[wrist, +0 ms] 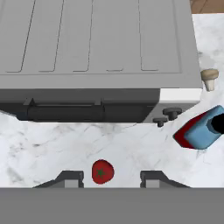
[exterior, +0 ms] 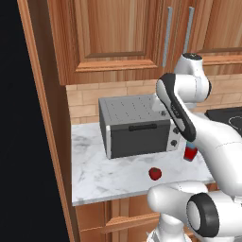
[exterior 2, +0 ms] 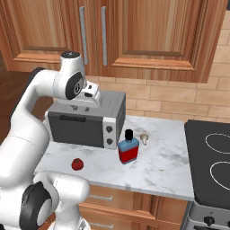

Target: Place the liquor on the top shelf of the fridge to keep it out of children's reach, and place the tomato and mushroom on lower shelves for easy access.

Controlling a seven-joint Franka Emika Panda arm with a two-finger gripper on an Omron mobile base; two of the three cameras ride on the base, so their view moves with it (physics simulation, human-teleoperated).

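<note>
Nothing shelved yet, all three items sit on the desk (exterior 2: 157,166)
Hand (wrist: 105,177) hangs spread and empty above the tomato (wrist: 103,171), stem spot up; liquor (exterior 2: 129,148) stands upright right of the oven (exterior 2: 87,121), cap skyward, mushroom (exterior 2: 144,139) just behind it, lying on its side
</note>
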